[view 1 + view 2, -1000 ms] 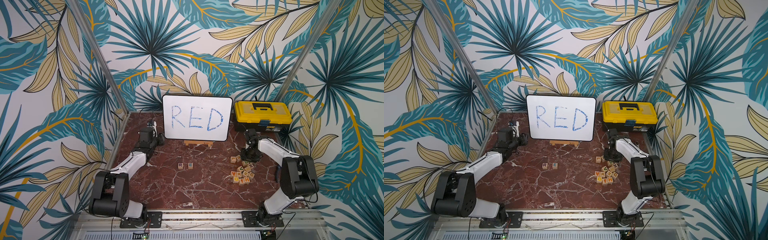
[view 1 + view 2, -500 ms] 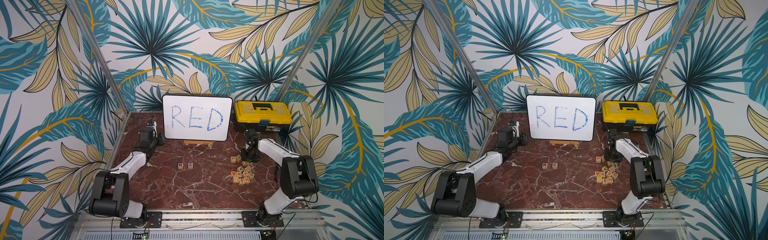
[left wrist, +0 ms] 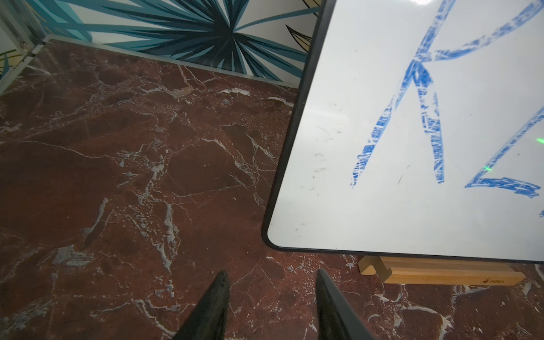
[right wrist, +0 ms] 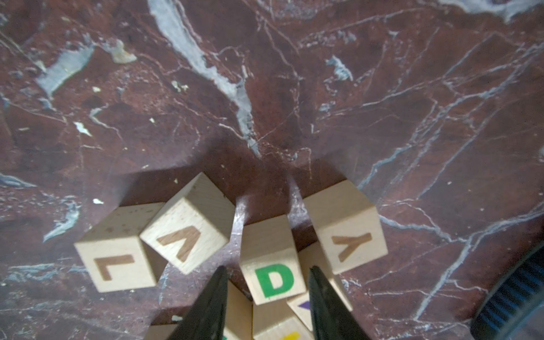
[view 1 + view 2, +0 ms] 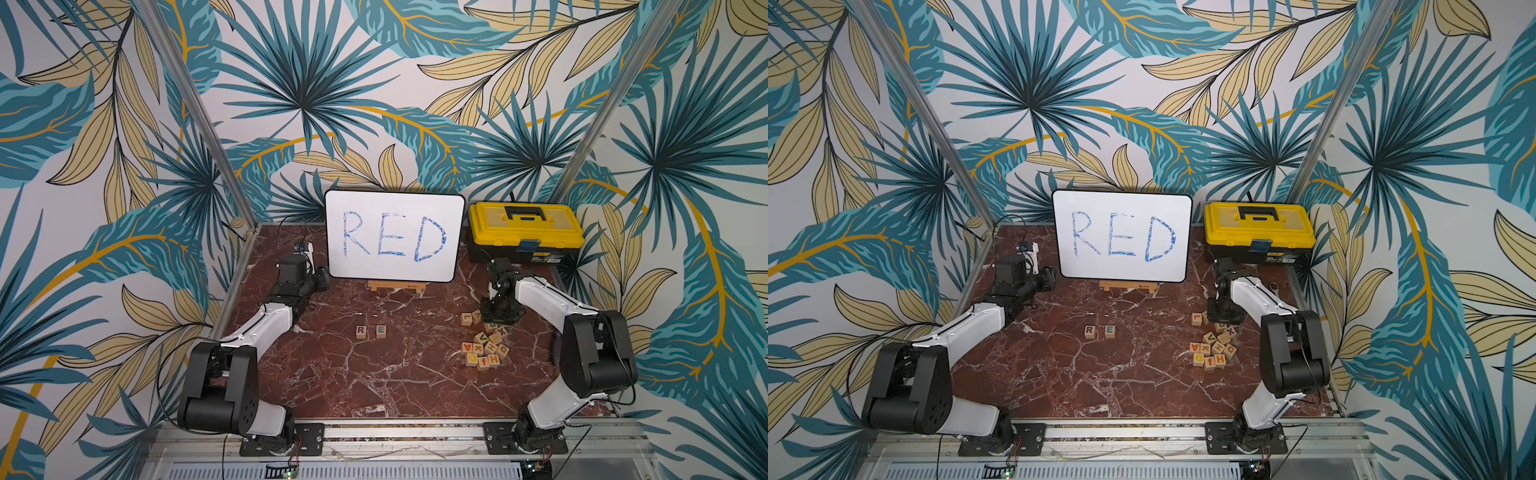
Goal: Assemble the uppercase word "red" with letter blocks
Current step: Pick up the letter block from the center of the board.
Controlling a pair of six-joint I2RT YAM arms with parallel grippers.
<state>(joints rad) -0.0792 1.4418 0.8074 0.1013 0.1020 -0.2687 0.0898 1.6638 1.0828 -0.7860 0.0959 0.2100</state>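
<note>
The red marble table (image 5: pixel 374 386) carries one white board (image 5: pixel 395 237) on one small wooden stand (image 5: pixel 397 286), and one yellow toolbox (image 5: pixel 525 228) beside it. Two arms reach from the near rail. The left arm (image 5: pixel 266 328) stretches low toward the board's edge; its left gripper (image 3: pixel 272 297) hovers over bare marble, fingers (image 3: pixel 215 303) spread with nothing between them. The right arm (image 5: pixel 548 297) bends down onto the far end of the pile of letter blocks (image 5: pixel 484 347). About a dozen cubes lie there; an exact count is not possible. The right gripper (image 4: pixel 268 297) straddles the D block (image 4: pixel 272 279), fingers (image 4: pixel 321 300) close on either side; contact is unclear. Two cubes, the R block (image 5: pixel 360 331) and the E block (image 5: pixel 380 331), sit side by side mid-table, slightly apart.
</note>
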